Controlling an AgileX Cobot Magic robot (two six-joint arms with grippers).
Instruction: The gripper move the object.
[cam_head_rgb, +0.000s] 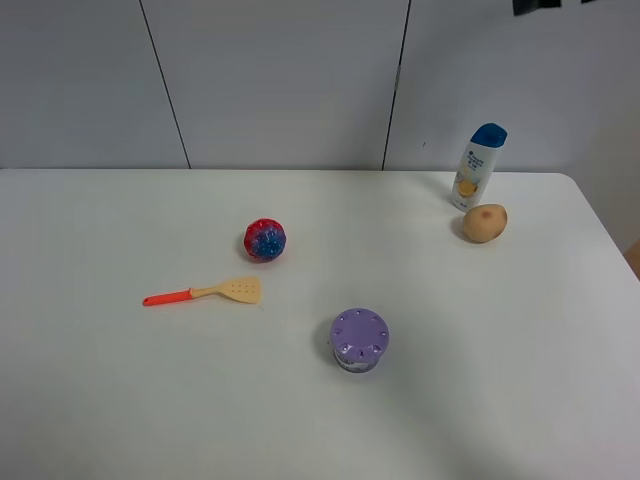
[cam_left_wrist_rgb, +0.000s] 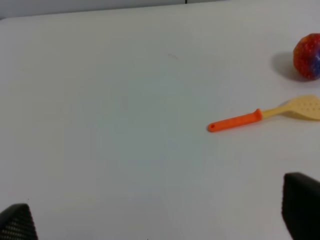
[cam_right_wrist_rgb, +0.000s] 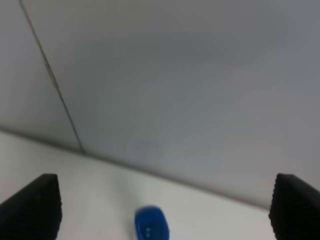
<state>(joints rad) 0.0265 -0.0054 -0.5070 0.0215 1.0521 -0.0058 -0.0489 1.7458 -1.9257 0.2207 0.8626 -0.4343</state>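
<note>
Spanning the whole exterior view, a white surface (cam_head_rgb: 120, 400) is seen, backed by a pale grey panelled wall (cam_head_rgb: 280, 80) with two dark seams. The object (cam_head_rgb: 478, 168) is stood upright at the far right of the surface, near the wall, with a potato (cam_head_rgb: 485, 223) just beside it. A red-and-blue ball (cam_head_rgb: 265, 240), an orange-handled spatula (cam_head_rgb: 205, 293) and a purple jar (cam_head_rgb: 359, 340) are spread about mid-surface. The fingers (cam_left_wrist_rgb: 301, 205) of the left gripper (cam_left_wrist_rgb: 159, 215) are held wide apart over the surface; those of the right gripper (cam_right_wrist_rgb: 165, 205) are likewise spread, with the object's blue cap (cam_right_wrist_rgb: 151, 227) seen between them.
</note>
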